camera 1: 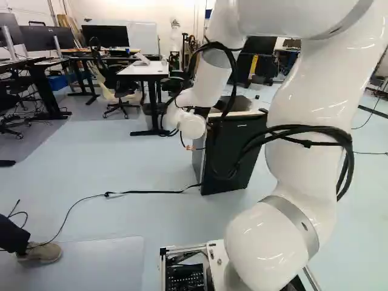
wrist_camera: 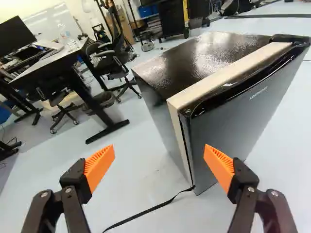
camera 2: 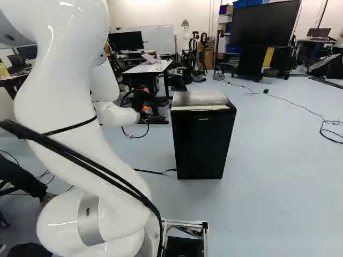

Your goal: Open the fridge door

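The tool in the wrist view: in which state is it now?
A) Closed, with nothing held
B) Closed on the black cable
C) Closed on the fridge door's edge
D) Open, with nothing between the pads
D: the tool has its two orange pads standing wide apart, and neither one grips the fridge.

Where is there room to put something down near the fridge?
The fridge's top looks bare. So does the floor in the right base view, between the fridge and the cable at the right. It's crowded at the fridge's left, with my arm and a black cord, and around the white desk, with chairs beside it.
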You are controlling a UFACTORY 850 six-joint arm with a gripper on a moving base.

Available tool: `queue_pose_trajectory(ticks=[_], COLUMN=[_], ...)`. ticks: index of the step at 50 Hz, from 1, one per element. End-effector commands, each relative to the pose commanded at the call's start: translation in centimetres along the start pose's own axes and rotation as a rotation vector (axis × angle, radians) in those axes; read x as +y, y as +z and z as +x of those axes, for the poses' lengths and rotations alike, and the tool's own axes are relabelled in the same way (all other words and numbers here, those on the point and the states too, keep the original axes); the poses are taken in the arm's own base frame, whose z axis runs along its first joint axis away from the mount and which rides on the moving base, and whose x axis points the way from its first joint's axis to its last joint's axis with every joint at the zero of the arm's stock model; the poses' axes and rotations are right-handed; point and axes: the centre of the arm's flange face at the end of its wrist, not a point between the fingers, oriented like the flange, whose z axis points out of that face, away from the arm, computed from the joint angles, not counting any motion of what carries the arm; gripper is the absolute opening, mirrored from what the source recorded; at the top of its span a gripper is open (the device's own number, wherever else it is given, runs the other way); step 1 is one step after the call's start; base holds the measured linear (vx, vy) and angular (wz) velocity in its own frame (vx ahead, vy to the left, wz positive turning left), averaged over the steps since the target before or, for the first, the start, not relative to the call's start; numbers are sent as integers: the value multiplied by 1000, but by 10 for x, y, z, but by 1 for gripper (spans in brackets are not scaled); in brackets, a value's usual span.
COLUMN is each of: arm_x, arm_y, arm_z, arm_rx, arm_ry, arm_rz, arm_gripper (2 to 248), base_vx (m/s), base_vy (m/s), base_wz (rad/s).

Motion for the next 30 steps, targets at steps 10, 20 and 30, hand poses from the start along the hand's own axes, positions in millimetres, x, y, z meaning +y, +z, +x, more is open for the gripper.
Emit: queue_pose_trajectory(ticks=[10,20,30], arm_x=[-9,-17,-24], arm_y=[3,10,19], arm_z=[-3,-11,-23], arm_rx=[-1,-2,-3], arm_ry=[38,66,85], arm_rz=[-33,-72,-113], arm_gripper=[247,247,247], base_vx=[0,0,0], base_vy=[0,0,0], base_wz=[0,0,0])
